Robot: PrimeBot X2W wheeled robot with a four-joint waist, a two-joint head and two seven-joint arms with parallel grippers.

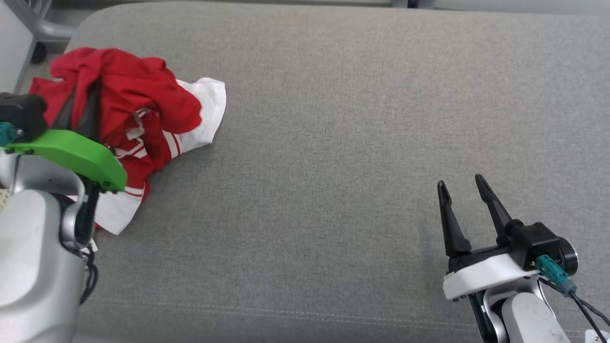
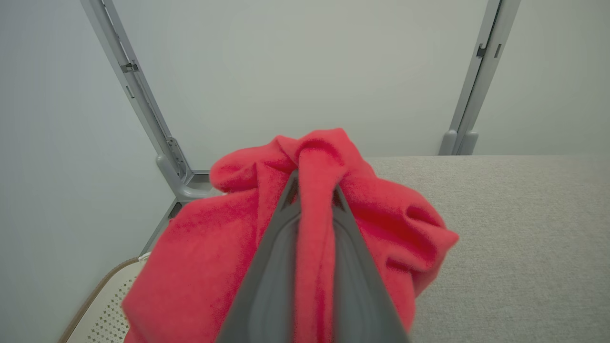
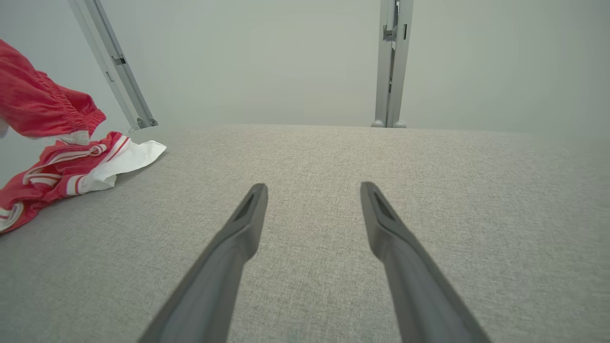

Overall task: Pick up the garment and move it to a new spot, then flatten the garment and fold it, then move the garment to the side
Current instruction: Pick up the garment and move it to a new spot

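Pinching a raised fold of the red garment (image 1: 143, 95), the left gripper (image 2: 314, 186) is clamped on cloth at the head view's upper left, top hoisted, a red-and-white one lying below on the grey cushion (image 1: 333, 143), a grip for carrying. Lower right, the right gripper (image 1: 464, 188) sits spread wide, empty, probably reserved for flattening.

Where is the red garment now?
In the head view the garment hangs bunched over the far left of the grey surface, a red fold pinched in the left claw.
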